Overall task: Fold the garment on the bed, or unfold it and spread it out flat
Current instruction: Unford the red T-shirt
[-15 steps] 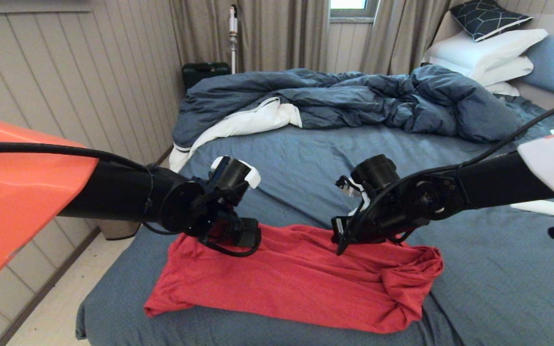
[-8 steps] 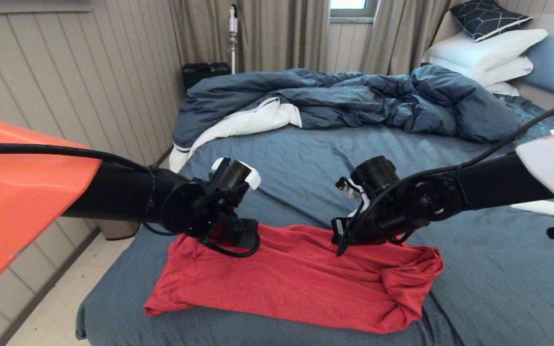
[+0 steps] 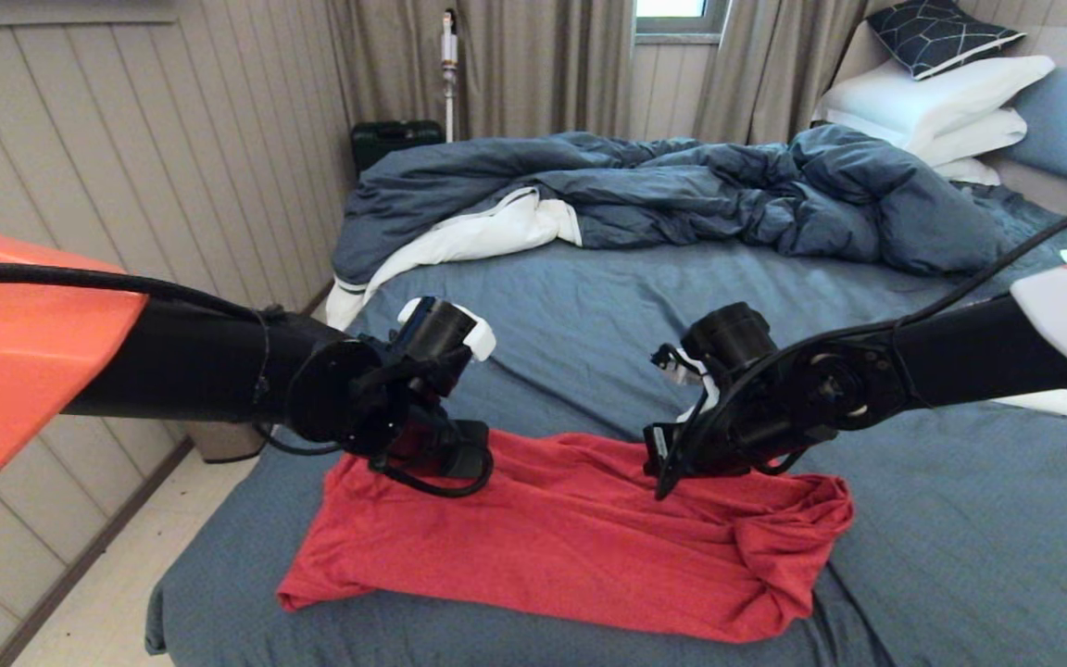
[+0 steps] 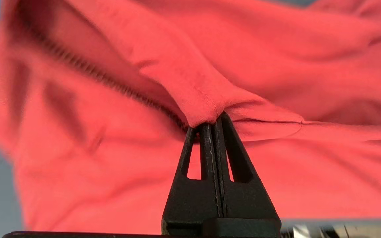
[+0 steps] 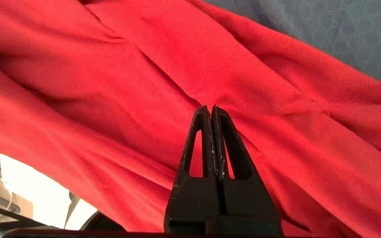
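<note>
The red garment lies crumpled in a rough band across the near part of the bed, plain side up, with no print showing. My left gripper is at its far left edge. In the left wrist view that gripper is shut on a raised fold of the garment. My right gripper is at the far edge right of the middle. In the right wrist view it is shut, and creases of the garment run in to its tips.
A rumpled dark blue duvet with white lining covers the far half of the bed. White pillows are stacked at the far right. A panelled wall and a strip of floor run along the left.
The left arm has shifted slightly left, and the right arm has barely moved. Both grippers stay at the garment's far edge. The garment has barely moved.
</note>
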Controlling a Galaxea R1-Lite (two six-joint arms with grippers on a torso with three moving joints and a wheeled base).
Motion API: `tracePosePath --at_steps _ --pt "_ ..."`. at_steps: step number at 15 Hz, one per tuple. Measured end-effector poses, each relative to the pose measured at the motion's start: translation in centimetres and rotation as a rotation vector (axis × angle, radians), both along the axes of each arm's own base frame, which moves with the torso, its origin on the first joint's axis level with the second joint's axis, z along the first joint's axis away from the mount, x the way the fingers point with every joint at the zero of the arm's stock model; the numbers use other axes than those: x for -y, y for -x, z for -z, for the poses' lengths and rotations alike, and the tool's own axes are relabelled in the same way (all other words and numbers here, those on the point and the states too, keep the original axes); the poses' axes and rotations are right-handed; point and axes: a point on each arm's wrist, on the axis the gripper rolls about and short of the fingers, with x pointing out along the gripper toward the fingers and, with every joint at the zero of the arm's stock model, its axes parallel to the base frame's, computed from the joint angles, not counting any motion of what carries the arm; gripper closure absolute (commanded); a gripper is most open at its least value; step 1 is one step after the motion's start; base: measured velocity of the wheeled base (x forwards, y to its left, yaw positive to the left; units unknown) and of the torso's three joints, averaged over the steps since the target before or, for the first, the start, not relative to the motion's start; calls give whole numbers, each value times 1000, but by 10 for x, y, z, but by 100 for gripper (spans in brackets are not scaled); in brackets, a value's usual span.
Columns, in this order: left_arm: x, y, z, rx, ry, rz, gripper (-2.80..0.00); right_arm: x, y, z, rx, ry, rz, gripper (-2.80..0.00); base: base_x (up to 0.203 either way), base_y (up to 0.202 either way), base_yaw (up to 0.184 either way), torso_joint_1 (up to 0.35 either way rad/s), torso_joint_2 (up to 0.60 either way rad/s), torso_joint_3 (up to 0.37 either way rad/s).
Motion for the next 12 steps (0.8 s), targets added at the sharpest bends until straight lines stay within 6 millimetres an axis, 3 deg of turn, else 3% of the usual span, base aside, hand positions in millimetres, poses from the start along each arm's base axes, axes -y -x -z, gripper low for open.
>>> tracePosePath --at_steps 3,9,12 --pt "-9 32 -13 -51 -21 10 0 2 3 -1 11 -6 2 0 0 0 0 0 0 0" --pt "-9 133 -16 -118 -60 159 0 10 11 10 30 -16 14 0 0 0 0 0 0 0" --pt "-6 169 -15 -150 -91 198 0 19 15 12 57 -25 29 0 0 0 0 0 0 0"
